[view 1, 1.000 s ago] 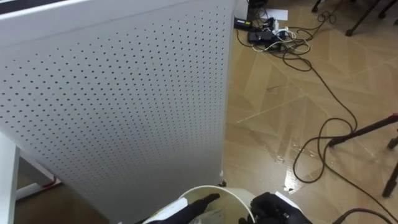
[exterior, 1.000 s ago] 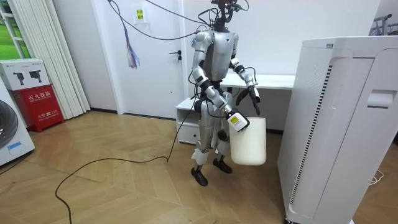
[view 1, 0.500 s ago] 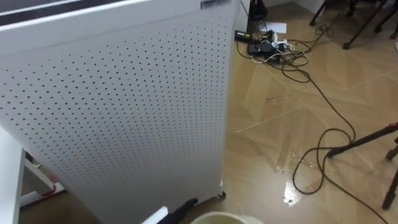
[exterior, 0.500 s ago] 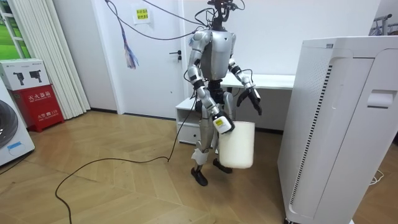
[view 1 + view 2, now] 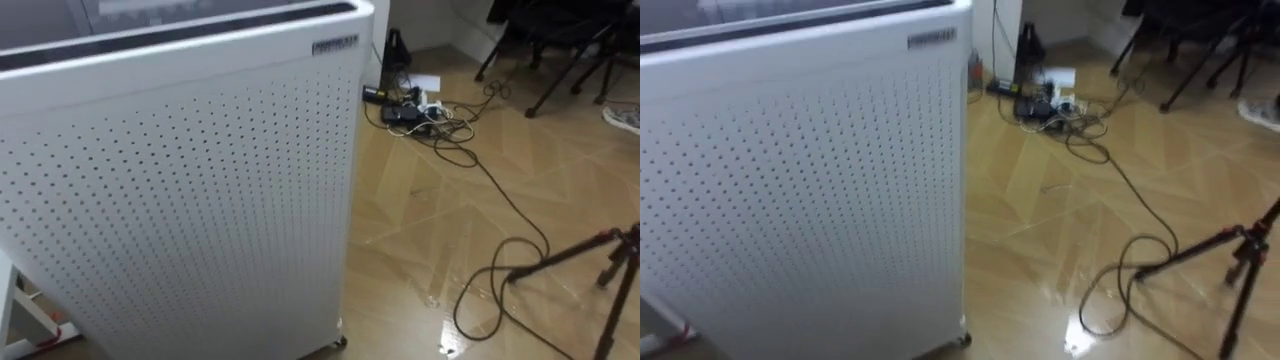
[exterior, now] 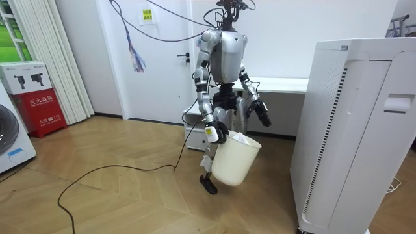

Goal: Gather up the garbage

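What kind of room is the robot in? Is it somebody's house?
Probably a test room dressed up like a home, not a real house. There is a washing machine and a wood floor, but also a tripod and a tangle of cables on the floor.

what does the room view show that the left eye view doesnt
Room view: the robot stands between a white desk and the tall white unit. Its right hand grips a tilted white bucket by the rim, and its left hand hangs free. A red box sits by the wall.
Left eye view: a tangle of plugs and cables on the floor, and a black tripod leg.
Both: the tall white unit and the wood floor.
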Tool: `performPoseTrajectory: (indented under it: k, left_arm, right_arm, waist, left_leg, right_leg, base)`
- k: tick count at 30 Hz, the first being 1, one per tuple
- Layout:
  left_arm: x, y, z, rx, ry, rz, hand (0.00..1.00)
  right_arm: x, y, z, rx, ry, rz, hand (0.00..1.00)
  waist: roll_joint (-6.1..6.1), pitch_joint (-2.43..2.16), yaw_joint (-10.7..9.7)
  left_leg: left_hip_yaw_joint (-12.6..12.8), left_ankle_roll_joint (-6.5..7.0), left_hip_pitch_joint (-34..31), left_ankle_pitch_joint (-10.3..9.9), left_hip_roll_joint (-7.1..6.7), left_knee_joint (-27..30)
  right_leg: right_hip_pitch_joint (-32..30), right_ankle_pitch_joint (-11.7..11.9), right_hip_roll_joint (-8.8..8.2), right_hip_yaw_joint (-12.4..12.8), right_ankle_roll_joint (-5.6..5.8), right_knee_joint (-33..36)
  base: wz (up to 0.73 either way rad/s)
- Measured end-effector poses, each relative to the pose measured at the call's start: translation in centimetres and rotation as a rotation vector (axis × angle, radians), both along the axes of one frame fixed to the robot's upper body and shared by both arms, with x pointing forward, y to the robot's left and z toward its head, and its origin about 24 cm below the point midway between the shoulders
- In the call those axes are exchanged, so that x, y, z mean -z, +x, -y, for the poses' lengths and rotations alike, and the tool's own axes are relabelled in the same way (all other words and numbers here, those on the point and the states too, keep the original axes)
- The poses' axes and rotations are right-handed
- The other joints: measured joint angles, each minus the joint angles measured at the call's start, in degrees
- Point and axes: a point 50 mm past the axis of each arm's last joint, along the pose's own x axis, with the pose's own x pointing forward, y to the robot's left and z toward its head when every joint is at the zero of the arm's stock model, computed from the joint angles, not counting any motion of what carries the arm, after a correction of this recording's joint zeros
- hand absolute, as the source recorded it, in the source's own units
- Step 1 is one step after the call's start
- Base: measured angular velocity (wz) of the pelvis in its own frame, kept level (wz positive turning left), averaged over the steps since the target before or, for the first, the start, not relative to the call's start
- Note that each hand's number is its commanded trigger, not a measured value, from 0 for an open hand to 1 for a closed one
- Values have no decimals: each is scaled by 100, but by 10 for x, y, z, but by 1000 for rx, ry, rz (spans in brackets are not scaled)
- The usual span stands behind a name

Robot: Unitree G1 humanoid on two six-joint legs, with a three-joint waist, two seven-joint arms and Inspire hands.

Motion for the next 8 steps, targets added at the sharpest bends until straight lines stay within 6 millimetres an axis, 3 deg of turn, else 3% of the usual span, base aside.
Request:
performPoseTrajectory:
  k: [8]
  left_arm:
    - [18, -38, -17, -302, -31, -149, 0]
  right_arm:
    - [7, -35, 10, 236, 25, -95, 100]
  waist:
    - [81, 30, -3]
  left_leg:
    - [85, -7, 254, -28, 6, -144]
  right_leg:
    - [194, 8, 10, 95, 7, -115]
  base:
    - [-6]
